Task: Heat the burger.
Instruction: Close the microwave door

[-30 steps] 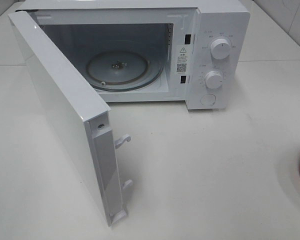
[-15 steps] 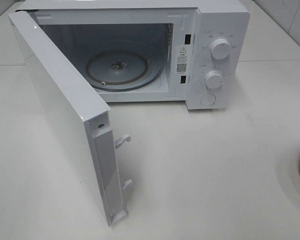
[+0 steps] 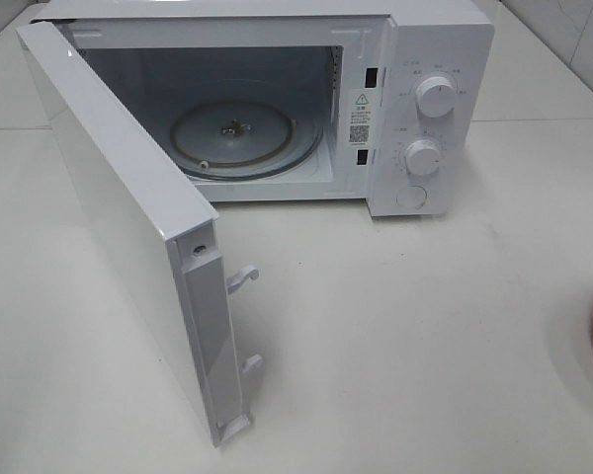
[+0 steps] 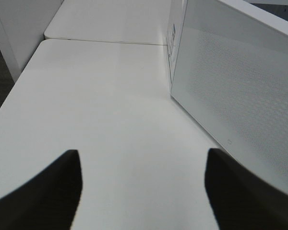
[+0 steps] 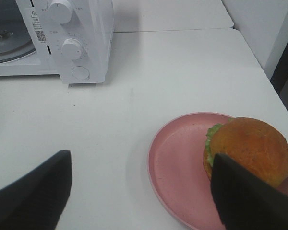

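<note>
I see the burger [image 5: 248,149] sitting on the pink plate [image 5: 175,172] on the worktop [image 5: 182,72], apart from the microwave [image 3: 415,109], whose door [image 3: 128,227] stands open. Right fingers [image 5: 240,196] spread wide, empty. Left fingers [image 4: 43,191] likewise parted, holding nothing.

The burger [image 5: 249,148] sits upright and whole on a round pink plate [image 5: 177,172], off toward one edge of it instead of the middle. Its top bun is glossy and golden-brown, with frilly green lettuce poking out beneath. The plate rests on the white tabletop [image 5: 182,72].
</note>
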